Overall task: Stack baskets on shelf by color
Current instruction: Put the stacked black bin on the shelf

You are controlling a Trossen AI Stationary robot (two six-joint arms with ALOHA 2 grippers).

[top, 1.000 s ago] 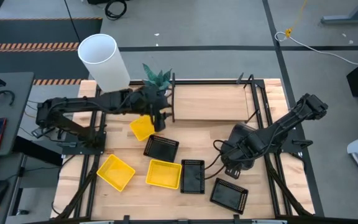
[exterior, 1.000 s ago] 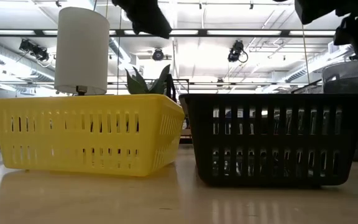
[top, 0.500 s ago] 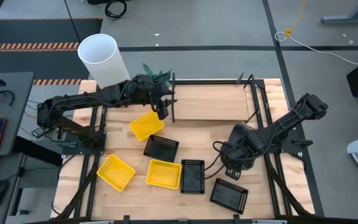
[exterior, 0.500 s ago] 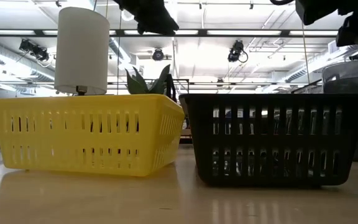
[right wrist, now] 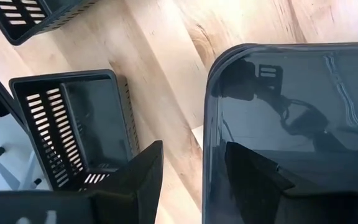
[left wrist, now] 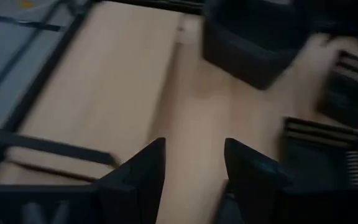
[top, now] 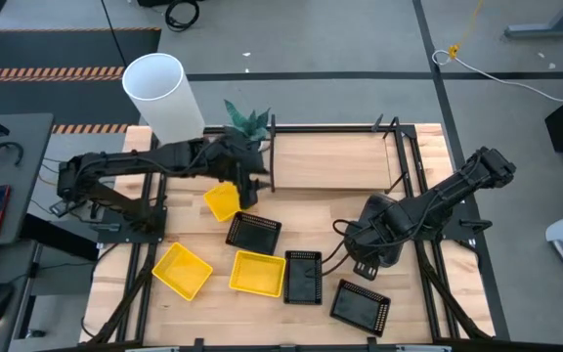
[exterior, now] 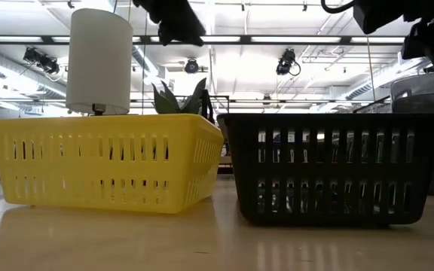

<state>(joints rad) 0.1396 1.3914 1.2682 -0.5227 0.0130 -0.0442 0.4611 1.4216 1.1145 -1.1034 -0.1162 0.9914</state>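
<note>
Seen from above, my left gripper hangs open over the table beside the shelf's left post, just past a yellow basket. In its wrist view the left gripper holds nothing. My right gripper is open, one finger outside and one inside the near wall of a smoky-grey basket. That basket is hidden under the right arm in the high view. Two more yellow baskets and three black baskets rest on the table.
A white lamp and a green plant stand at the table's far left corner. The shelf's wood board lies bare between its black rods. A black basket sits close beside the grey one. At table height a yellow basket and a black basket fill the foreground.
My left gripper swung toward the table's far edge beside the shelf post, then came back toward the near edge over the yellow basket, staying open. The baskets have kept their places.
</note>
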